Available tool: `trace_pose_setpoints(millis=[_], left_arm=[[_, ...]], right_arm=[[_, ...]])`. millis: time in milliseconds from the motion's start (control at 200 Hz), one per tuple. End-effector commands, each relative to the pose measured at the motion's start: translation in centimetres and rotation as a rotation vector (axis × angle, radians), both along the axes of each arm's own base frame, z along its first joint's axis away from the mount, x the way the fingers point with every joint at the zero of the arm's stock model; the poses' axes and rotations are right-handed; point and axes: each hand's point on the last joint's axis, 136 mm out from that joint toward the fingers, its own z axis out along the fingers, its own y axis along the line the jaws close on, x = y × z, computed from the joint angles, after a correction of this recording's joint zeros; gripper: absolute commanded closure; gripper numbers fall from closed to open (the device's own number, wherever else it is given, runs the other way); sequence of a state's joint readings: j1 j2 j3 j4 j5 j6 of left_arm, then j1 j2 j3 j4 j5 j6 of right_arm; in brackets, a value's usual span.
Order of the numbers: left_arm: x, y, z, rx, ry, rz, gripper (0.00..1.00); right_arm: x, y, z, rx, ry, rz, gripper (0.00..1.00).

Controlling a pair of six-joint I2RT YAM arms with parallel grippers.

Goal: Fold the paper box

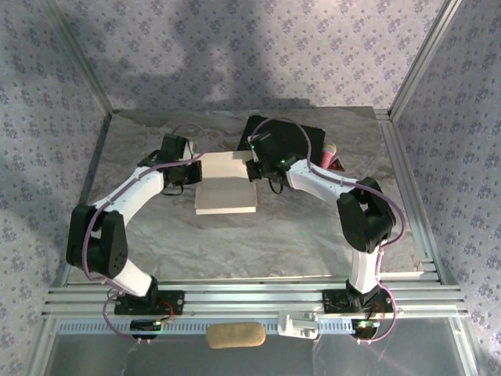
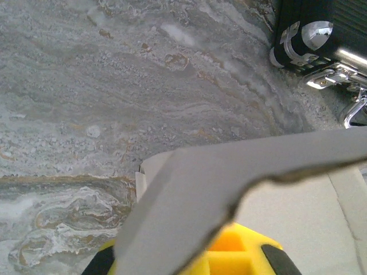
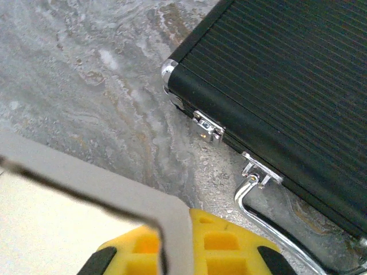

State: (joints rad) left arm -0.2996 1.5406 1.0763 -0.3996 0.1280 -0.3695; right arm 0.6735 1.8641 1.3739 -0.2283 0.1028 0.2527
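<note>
left claw (image 1: 193, 168) and right claw (image 1: 254, 169) pinch the paper box (image 1: 226, 193) flaps at 10 and 2 o'clock; next you probably must fold them inward.

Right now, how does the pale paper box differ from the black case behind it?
The paper box is cream, plain thin cardboard. The black case is dark and ribbed, with shiny metal latches and a handle. The paper box lies mid-table, with the left gripper and right gripper each shut on an edge flap. The black case sits farther back, ungripped. Both are rectangular and rest on the marbled table.
</note>
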Motion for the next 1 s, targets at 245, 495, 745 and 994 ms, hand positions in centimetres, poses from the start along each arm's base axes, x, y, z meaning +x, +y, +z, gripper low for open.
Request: trace_pose_setpoints(millis=[245,495,745,994], left_arm=[[-2.3,-1.1,1.3,-0.138,-0.097,0.023,1.00],[-5.0,-0.7,0.2,-0.151,-0.168,0.035,1.00],[-6.7,-0.1,-0.9,-0.153,-0.159,0.049,1.00],[-7.1,0.2,0.2,-0.126,-0.157,0.037,1.00]], right_arm=[[-3.4,0.8,1.3,0.113,-0.186,-0.096,1.00],[-5.7,0.7,-0.3,0.168,-0.237,-0.116,1.00],[-7.2,1.5,-0.7,0.117,-0.268,-0.133,1.00],[-7.2,1.2,-1.3,0.028,-0.272,-0.163,1.00]])
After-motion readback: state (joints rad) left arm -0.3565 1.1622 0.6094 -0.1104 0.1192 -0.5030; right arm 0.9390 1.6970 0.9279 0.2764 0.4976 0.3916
